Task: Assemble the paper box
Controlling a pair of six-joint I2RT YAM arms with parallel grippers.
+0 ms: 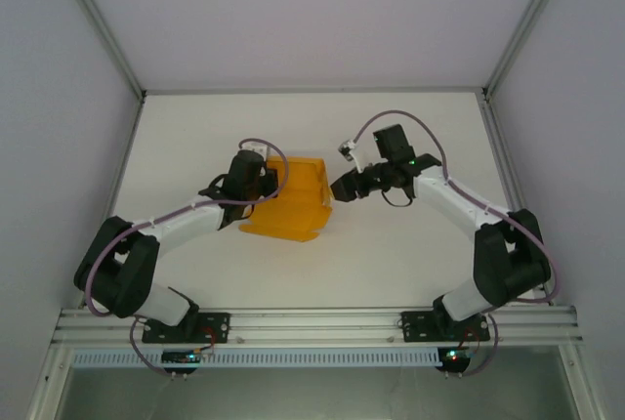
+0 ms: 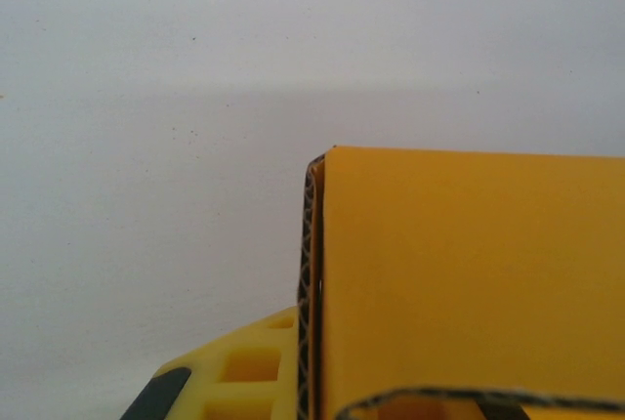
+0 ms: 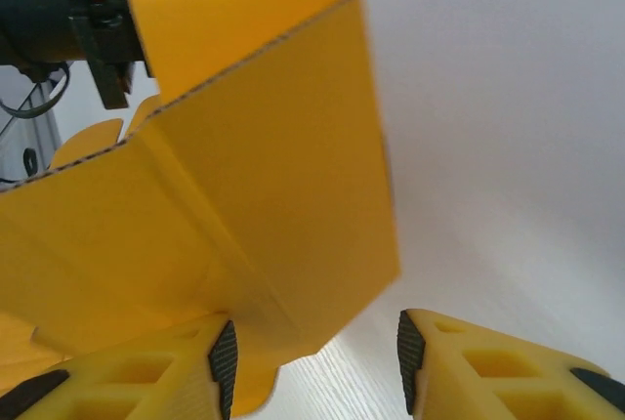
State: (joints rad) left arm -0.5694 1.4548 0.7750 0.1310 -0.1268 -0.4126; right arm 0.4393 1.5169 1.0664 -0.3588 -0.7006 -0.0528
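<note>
Yellow ribbed right fingers (image 3: pixel 459 371) fill the bottom of the right wrist view, standing apart with bare white worktop (image 3: pixel 508 147) showing in the gap. The lower corner of a raised flap of the paper box (image 3: pixel 264 205) dips into that gap, lying against the left-of-picture finger and clear of the other, so nothing is pinched there yet. From above, the box sits near the middle of the worktop, half formed, its base flat and 2 walls folded up, with 1 arm on either side. On its left side the left fingers (image 2: pixel 244 376) are pressed together on an upright wall, 1 finger tight against the wall's exposed fluted edge. The card looks thin, light and springy: a folded panel will likely try to open again unless held, and the whole piece could slide on the smooth worktop if pushed from 1 side only. Hard squeezing would probably crush the flutes or leave a crease. The safest hold seems to be flat across a panel near a fold line, not at a free corner, with the left grip acting as the anchor.
</note>
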